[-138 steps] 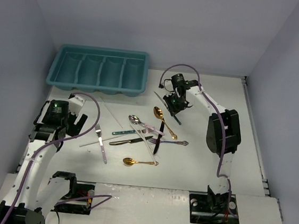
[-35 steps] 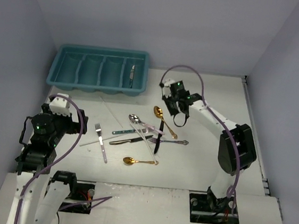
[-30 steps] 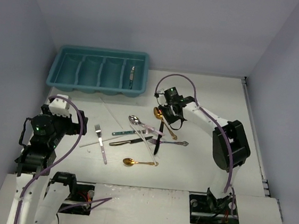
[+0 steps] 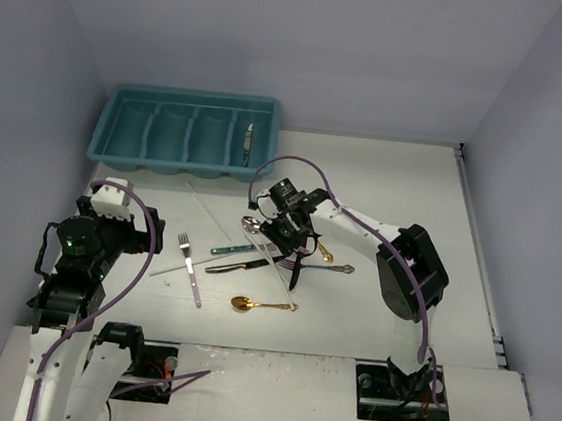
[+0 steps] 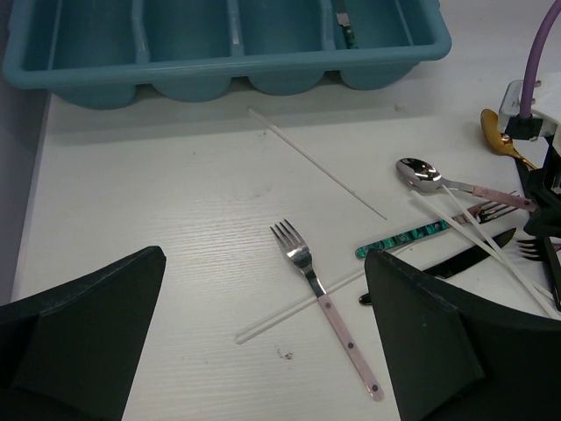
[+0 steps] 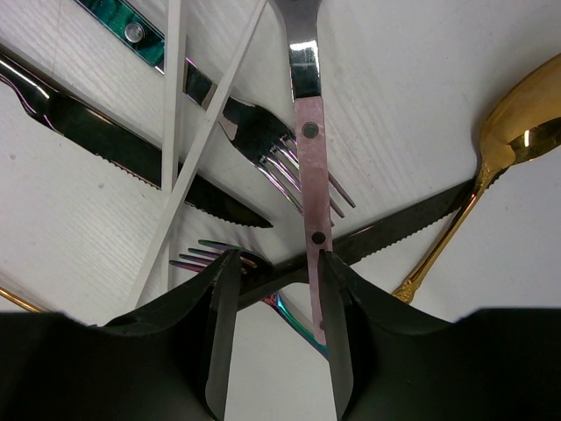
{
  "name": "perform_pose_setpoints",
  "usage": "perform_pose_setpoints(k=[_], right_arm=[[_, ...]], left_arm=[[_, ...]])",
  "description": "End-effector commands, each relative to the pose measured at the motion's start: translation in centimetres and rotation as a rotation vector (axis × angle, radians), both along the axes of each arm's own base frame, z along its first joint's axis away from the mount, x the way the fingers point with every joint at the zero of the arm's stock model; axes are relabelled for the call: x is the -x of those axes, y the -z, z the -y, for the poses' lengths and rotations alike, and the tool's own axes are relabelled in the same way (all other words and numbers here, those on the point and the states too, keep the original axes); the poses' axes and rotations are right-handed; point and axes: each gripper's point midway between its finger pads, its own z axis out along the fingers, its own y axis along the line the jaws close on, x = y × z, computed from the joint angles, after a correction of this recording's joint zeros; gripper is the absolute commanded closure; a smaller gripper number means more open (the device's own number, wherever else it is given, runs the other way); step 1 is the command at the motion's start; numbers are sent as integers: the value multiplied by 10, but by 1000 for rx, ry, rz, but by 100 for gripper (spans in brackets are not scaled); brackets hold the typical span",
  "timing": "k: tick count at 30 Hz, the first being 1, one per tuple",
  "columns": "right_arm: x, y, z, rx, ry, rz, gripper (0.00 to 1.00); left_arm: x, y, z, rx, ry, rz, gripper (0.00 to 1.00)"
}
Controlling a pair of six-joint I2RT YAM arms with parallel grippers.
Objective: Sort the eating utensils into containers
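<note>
White bench (image 4: pixel 415 174), grey walls: at 9 o'clock the left hand (image 5: pixel 263 259) hangs wide and empty; the teal tray (image 4: pixel 112 145), 11 o'clock, holds one knife (image 4: pixel 248 139) in its rightmost compartment. At centre the right hand (image 6: pixel 276 263), narrowly parted and gripping nothing, straddles the utensil heap (image 4: pixel 255 263) beside a pink-handled spoon (image 6: pixel 307 132); the pending pick likely requires closing on one piece alone.
</note>
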Motion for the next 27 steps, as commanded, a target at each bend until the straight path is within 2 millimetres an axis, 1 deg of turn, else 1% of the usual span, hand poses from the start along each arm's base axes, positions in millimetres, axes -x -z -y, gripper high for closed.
perform_pose_setpoints(k=[1, 6, 10, 13, 18, 26, 27], right_arm=[[-8, -20, 5, 19, -24, 53, 61], [-10, -20, 10, 45, -36, 66, 57], [-9, -13, 17, 70, -49, 56, 57], [-9, -6, 22, 83, -58, 42, 60], [-8, 3, 31, 111, -78, 17, 68], [-4, 8, 40, 148, -113, -6, 67], [-4, 8, 40, 147, -114, -6, 69]], left_arm=[[-7, -17, 0, 1, 2, 60, 3], [-8, -15, 0, 1, 5, 55, 3], [-9, -14, 1, 3, 7, 53, 3], [-9, -15, 1, 6, 5, 55, 3], [-11, -15, 0, 1, 5, 55, 3], [-14, -15, 1, 0, 8, 55, 3], [-15, -15, 1, 2, 9, 54, 3]])
